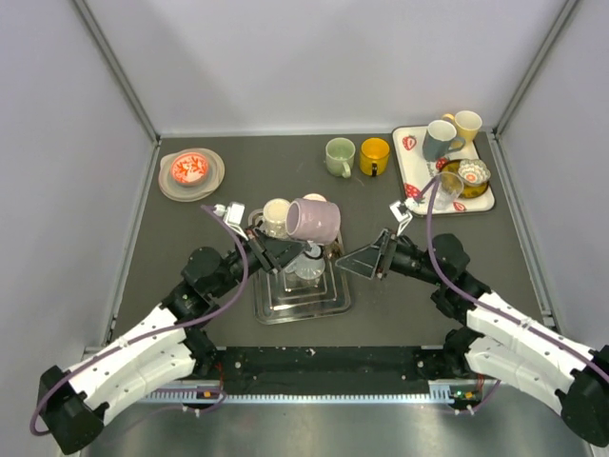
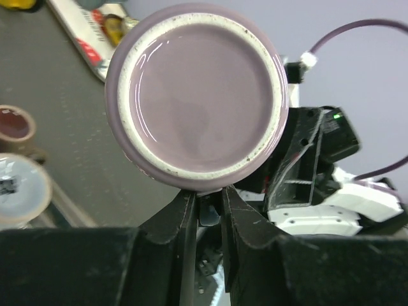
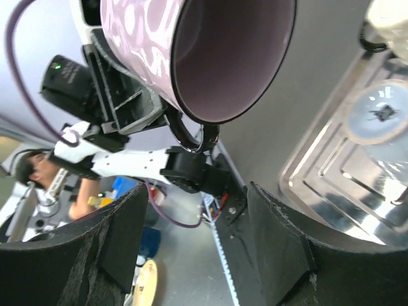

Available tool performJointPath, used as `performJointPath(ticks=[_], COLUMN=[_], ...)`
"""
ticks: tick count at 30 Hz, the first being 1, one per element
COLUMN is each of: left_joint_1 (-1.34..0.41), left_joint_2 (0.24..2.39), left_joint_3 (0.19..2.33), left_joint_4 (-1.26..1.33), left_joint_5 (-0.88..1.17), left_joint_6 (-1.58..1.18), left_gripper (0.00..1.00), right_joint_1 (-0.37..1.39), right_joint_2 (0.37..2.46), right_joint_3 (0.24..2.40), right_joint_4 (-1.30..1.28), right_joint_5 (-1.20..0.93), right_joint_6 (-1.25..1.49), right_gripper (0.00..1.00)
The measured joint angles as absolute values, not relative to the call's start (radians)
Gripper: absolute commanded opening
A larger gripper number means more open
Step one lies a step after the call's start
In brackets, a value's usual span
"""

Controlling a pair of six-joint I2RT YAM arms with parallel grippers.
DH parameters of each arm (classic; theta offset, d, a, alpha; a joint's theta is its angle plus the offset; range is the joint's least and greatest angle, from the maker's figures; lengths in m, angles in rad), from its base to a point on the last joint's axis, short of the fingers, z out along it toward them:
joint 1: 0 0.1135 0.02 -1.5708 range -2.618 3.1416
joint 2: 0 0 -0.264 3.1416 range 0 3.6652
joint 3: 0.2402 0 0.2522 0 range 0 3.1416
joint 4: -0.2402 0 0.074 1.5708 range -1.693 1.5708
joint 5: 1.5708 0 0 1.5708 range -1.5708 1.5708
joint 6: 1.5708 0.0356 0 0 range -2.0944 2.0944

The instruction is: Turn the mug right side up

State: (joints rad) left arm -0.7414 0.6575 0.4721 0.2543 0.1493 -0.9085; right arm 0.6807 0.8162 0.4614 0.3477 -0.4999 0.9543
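Observation:
The purple mug (image 1: 312, 219) is held on its side above the steel tray (image 1: 285, 309), with its mouth facing right. My left gripper (image 1: 281, 249) is shut on the mug's handle from the left and below. In the left wrist view the mug's base (image 2: 194, 95) fills the frame above the closed left gripper (image 2: 207, 204). In the right wrist view the mug's open mouth (image 3: 223, 57) and its dark handle (image 3: 191, 137) show. My right gripper (image 1: 357, 259) is open and empty just right of the mug, also seen in its own view (image 3: 197, 217), apart from the mug.
A cream mug (image 1: 276, 214) and a clear glass (image 1: 306, 267) sit on the steel tray. A green mug (image 1: 340, 157) and a yellow mug (image 1: 374, 155) stand at the back. A white tray (image 1: 416, 181) of cups is back right. A plate with a red bowl (image 1: 190, 171) is back left.

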Motion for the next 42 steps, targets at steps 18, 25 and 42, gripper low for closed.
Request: performJointPath(ticks=[18,25,42], left_joint_1=[-0.74,-0.74,-0.732], left_joint_2=[0.874,0.903,0.932], left_joint_3=[0.449,0.449,0.447], left_joint_4=[0.651,0.692,0.787], left_joint_5=[0.286,0.324,0.356], left_joint_6=[-1.129,-1.155,-1.182], left_gripper=[0.0,0.0,0.0], right_joint_1=[0.681,0.681,0.681], right_joint_2=[0.868,0.942,1.083], right_joint_3=[0.419,0.434,0.454], right_joint_4=[0.631,0.696,0.899], right_joint_5=[-0.578,-0.578,-0.574], right_joint_6=[1.041,1.063,1.203], right_gripper=[0.66,0.64,0.44])
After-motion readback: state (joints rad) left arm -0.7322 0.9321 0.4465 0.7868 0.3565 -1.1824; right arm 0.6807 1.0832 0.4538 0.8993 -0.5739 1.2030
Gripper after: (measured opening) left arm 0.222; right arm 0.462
